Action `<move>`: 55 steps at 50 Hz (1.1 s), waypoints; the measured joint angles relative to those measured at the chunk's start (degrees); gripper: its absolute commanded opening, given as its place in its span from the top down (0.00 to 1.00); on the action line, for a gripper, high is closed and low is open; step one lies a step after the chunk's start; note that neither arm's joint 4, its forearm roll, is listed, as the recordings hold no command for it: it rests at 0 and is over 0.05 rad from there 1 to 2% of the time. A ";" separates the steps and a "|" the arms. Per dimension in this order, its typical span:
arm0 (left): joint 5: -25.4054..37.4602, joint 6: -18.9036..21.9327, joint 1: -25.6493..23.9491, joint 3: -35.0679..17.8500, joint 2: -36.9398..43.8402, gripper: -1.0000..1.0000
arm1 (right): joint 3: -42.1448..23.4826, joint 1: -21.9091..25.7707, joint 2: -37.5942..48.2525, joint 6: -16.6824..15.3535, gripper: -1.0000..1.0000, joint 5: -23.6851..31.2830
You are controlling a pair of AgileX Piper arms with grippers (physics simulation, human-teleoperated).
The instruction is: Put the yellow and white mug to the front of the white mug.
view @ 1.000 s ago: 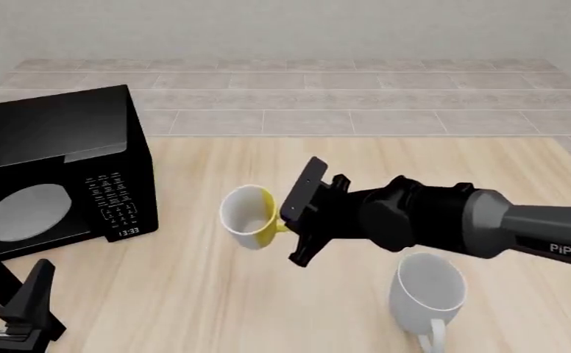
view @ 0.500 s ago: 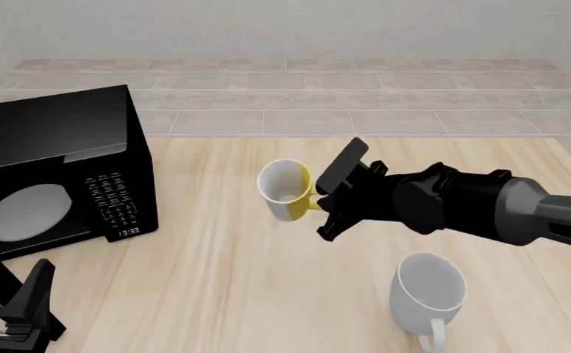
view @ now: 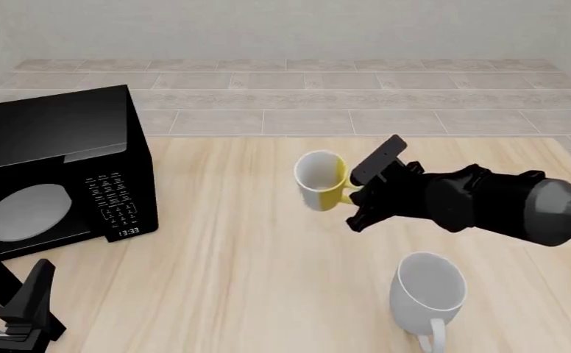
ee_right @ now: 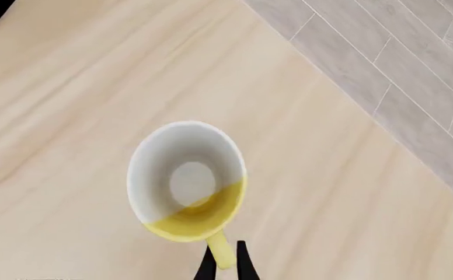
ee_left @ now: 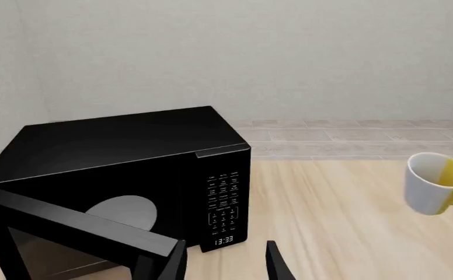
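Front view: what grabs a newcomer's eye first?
The right hand, pinching the yellow handle of the yellow and white mug, which is tilted with its mouth toward the camera, mid-table. Next, the black microwave at the left edge, door swung open. Then the white mug standing upright near the front edge, right of centre.
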 measured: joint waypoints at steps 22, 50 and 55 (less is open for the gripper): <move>0.00 0.00 0.00 0.00 0.00 0.00 | 3.78 -6.90 -3.02 -0.37 1.00 0.13; 0.00 0.00 0.00 0.00 0.00 0.00 | 8.56 -14.24 -2.61 0.24 1.00 -3.46; 0.00 0.00 0.00 0.00 0.00 0.00 | 8.99 -15.73 -0.95 0.19 1.00 -4.86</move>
